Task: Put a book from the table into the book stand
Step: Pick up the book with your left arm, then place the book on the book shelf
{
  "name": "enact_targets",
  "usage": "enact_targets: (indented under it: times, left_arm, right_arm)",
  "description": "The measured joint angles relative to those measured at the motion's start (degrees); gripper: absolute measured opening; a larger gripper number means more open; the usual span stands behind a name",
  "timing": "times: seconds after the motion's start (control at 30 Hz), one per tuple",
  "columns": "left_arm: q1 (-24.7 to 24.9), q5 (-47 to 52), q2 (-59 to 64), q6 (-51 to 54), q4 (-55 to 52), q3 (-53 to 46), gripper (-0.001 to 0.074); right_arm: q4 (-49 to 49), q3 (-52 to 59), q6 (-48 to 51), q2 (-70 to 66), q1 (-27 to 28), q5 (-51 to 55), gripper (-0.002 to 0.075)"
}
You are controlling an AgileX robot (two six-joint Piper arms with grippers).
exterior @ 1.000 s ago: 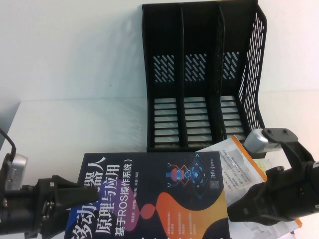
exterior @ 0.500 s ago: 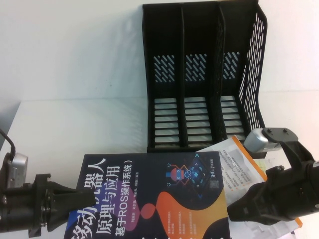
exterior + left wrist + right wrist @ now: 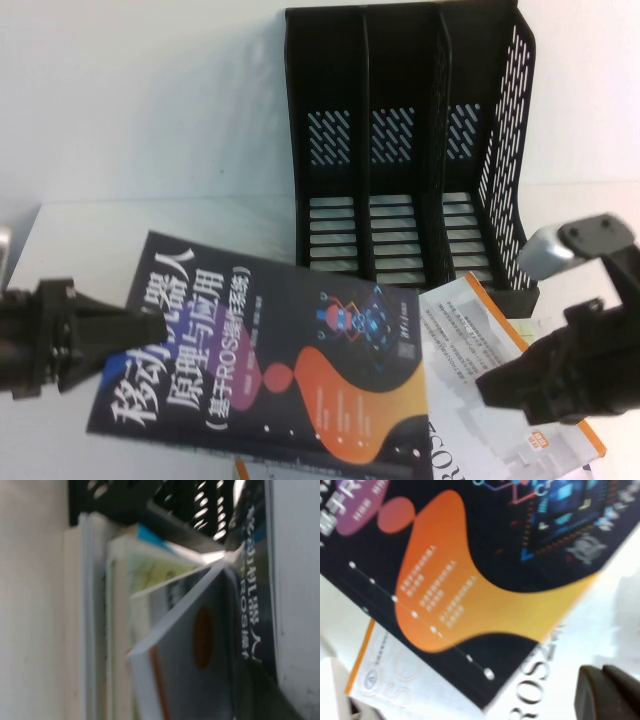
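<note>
The dark navy book (image 3: pixel 290 370) with white Chinese title and orange and purple blobs is lifted and tilted above the white table (image 3: pixel 150 230). My left gripper (image 3: pixel 135 328) is shut on its left edge. The book's spine shows in the left wrist view (image 3: pixel 250 605) and its cover in the right wrist view (image 3: pixel 495 555). The black book stand (image 3: pixel 400 150) stands upright at the back, its three slots empty. My right gripper (image 3: pixel 487 385) is shut and empty, just right of the navy book, over the white book; its fingertips (image 3: pixel 607 692) show in the right wrist view.
A white book with an orange border (image 3: pixel 490 340) lies under and right of the navy book, in front of the stand's right slot. It also shows in the right wrist view (image 3: pixel 545 680) and, with its orange circle, in the left wrist view (image 3: pixel 195 680).
The navy book's left side has risen off the table and the book has tilted and shifted left and back with my left gripper. My right gripper has lifted slightly and moved right.
</note>
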State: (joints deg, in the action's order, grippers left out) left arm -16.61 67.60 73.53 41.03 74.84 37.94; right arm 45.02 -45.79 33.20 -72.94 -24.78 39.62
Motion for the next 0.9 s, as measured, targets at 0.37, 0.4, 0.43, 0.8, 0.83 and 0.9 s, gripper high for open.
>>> enact_targets:
  times: [0.37,0.4,0.43,0.8,0.83,0.9]
  left_arm:
    - [10.3,-6.2,-8.4,-23.8,-17.9,27.1,0.0111]
    - [12.5,-7.8,-8.4,-26.3,-20.5,30.3,0.0111]
    - [14.6,-9.2,-8.2,-28.4,-22.7,32.8,0.0111]
    - [36.2,-14.4,6.7,-62.5,-62.5,64.9,0.0111]
    - [38.1,-13.3,8.7,-65.3,-67.1,67.4,0.0111]
    - [40.9,-11.5,12.2,-69.0,-74.1,71.5,0.0111]
  right_arm:
    - [-22.1,-7.2,-19.8,9.1,0.0,-1.3,-0.0003]
    - [-23.0,-7.4,-20.5,9.1,0.0,-0.9,-0.0003]
    - [-23.3,-7.4,-21.0,9.1,0.0,-0.6,-0.0003]
    - [-25.3,-7.5,-21.8,9.1,0.0,1.6,-0.0003]
    - [-25.8,-7.5,-21.8,9.1,0.0,1.6,-0.0003]
    - [-26.5,-7.5,-21.8,9.1,0.0,1.8,-0.0003]
